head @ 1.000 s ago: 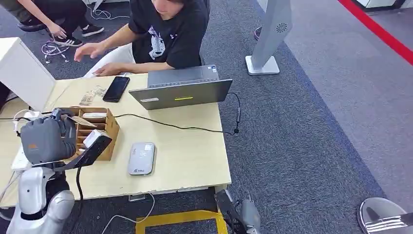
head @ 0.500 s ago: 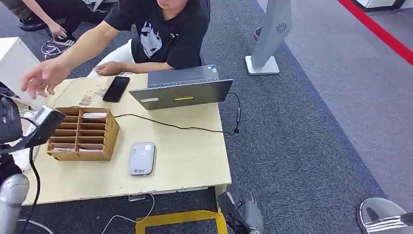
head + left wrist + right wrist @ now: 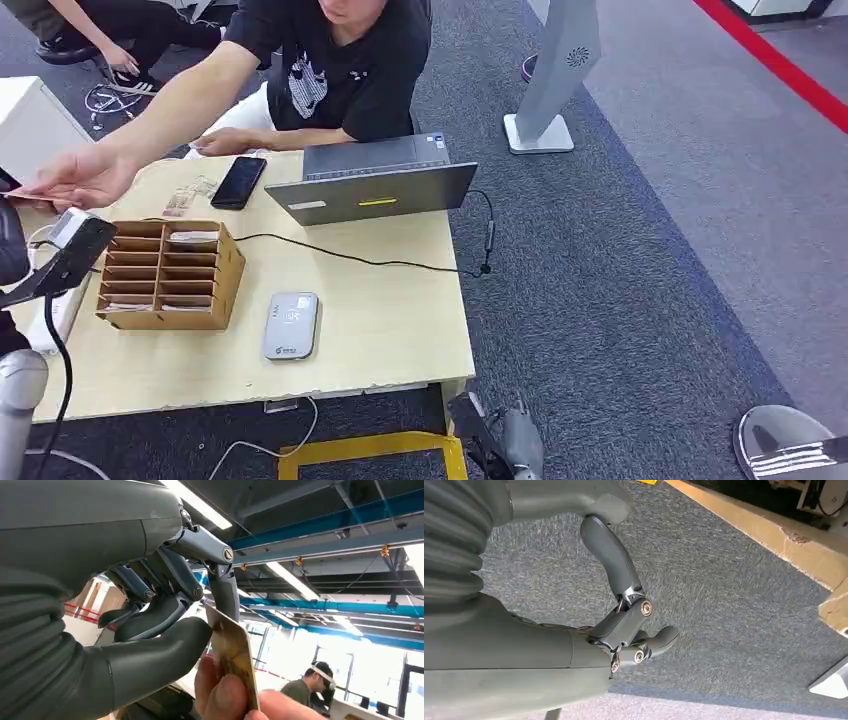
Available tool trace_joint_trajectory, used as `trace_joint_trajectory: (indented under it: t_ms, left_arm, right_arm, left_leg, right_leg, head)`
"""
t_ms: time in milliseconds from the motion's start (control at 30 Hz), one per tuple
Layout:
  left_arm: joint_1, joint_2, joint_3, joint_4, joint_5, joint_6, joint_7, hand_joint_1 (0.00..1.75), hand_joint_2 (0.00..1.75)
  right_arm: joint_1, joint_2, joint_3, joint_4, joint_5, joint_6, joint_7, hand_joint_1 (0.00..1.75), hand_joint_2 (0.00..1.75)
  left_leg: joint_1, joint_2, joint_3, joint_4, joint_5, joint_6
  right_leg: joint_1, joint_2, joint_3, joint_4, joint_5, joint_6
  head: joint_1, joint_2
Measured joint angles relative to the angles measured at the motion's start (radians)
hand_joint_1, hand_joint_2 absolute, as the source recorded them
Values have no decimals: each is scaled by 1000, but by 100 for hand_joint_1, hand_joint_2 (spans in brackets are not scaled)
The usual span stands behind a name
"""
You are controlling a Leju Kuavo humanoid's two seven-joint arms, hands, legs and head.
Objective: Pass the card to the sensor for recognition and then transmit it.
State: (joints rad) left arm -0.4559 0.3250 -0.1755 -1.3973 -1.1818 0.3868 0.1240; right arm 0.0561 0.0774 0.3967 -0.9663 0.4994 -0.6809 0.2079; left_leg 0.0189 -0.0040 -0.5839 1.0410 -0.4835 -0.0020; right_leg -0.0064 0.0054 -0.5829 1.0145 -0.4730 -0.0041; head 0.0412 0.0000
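Note:
A gold card (image 3: 233,656) is pinched between the thumb and a finger of my left hand (image 3: 150,605). A person's fingers (image 3: 225,696) grip the same card from the other end. In the head view my left hand (image 3: 8,250) is at the far left edge, beside the table, and the person's hand (image 3: 75,178) reaches out to it. The grey-white card sensor (image 3: 291,325) lies flat on the table (image 3: 380,320) near its front edge. My right hand (image 3: 624,625) hangs low over the carpet, off the table's front right corner, holding nothing, its fingers loosely bent and apart.
A wooden slotted card box (image 3: 170,272) stands left of the sensor. A laptop (image 3: 370,185) and a black phone (image 3: 238,182) lie at the far side, with a black cable (image 3: 360,260) across the table. The person sits behind it. A white box (image 3: 30,125) stands far left.
My left arm swung from above the card box out to the far left with the card. The person's arm stretched across, and the hand now holds the card.

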Motion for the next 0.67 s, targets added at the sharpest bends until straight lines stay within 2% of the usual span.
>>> trace_joint_trajectory:
  t_ms: [33,67,100,500,667]
  left_arm:
    - [0,-3,0,0,1,1,1,159,175]
    - [0,-5,0,1,3,2,1,54,175]
    - [0,-8,0,1,5,6,1,0,175]
    - [23,-33,10,18,64,46,-11,0,175]
    - [66,-39,22,-3,77,63,-23,0,175]
  right_arm:
    - [0,0,-1,0,2,0,0,0,175]
    - [0,0,-2,0,4,0,0,0,175]
    - [0,0,-3,0,5,0,0,0,175]
    - [-2,0,-11,7,11,0,-2,0,175]
    - [-2,0,-17,11,12,0,10,0,175]
  left_leg:
    - [0,0,0,0,0,0]
    - [0,0,0,0,0,0]
    - [0,0,0,0,0,0]
    - [0,0,0,0,0,0]
    - [0,0,0,0,0,0]
  right_leg:
    - [0,0,0,0,0,0]
    - [0,0,0,0,0,0]
    - [0,0,0,0,0,0]
    - [0,0,0,0,0,0]
    - [0,0,0,0,0,0]
  head:
    - [0,0]
    - [0,0]
    - [0,0]
    - [0,0]
    - [0,0]
